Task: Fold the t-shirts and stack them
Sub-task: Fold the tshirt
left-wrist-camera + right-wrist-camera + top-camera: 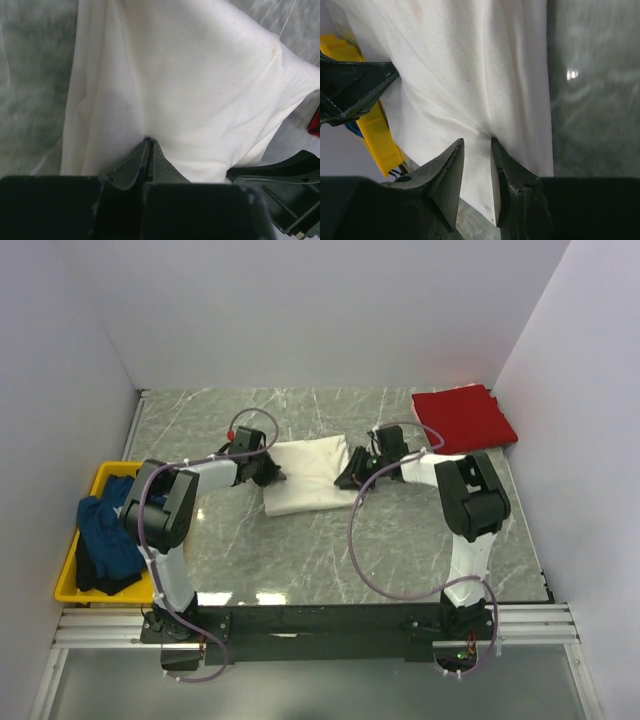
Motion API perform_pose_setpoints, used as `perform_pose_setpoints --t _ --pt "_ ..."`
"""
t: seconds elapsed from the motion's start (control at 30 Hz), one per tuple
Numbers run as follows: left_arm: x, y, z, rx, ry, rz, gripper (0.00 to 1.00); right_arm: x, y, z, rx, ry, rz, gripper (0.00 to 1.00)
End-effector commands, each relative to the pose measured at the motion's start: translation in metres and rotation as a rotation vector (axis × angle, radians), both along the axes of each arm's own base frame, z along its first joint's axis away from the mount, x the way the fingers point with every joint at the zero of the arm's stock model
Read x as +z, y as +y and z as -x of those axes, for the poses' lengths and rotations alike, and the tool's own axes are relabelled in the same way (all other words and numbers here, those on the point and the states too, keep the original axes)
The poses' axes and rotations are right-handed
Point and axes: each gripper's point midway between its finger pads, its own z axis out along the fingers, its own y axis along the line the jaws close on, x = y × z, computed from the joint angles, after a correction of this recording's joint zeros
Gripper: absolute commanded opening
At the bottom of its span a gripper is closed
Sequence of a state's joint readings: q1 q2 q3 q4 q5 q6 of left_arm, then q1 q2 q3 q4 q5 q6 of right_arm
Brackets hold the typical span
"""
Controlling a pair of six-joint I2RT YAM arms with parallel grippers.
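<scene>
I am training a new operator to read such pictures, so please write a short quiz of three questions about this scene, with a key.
1. True or false: the left gripper is shut on the cream-white t-shirt.
2. Where on the table does the red t-shirt lie?
3. Which t-shirt lies in the yellow tray? A red t-shirt, B dark blue t-shirt, C cream-white t-shirt.
Key: 1 true; 2 in the far right corner; 3 B.
</scene>
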State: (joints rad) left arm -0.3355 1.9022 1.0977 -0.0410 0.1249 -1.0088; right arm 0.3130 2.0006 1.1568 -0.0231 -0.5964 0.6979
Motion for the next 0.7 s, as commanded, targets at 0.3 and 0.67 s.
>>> perform_pose_setpoints --t 0.3,0.67 --pt "0.040 0.013 0.037 -0.085 -0.041 -0.140 0.03 0.044 -0.034 0.029 -0.048 -0.128 0.050 0.43" --pt "0.080 -0.051 0.053 -0.238 -0.106 -0.090 0.01 0.089 -0.011 -0.038 -0.084 -0.201 -0.065 0.38"
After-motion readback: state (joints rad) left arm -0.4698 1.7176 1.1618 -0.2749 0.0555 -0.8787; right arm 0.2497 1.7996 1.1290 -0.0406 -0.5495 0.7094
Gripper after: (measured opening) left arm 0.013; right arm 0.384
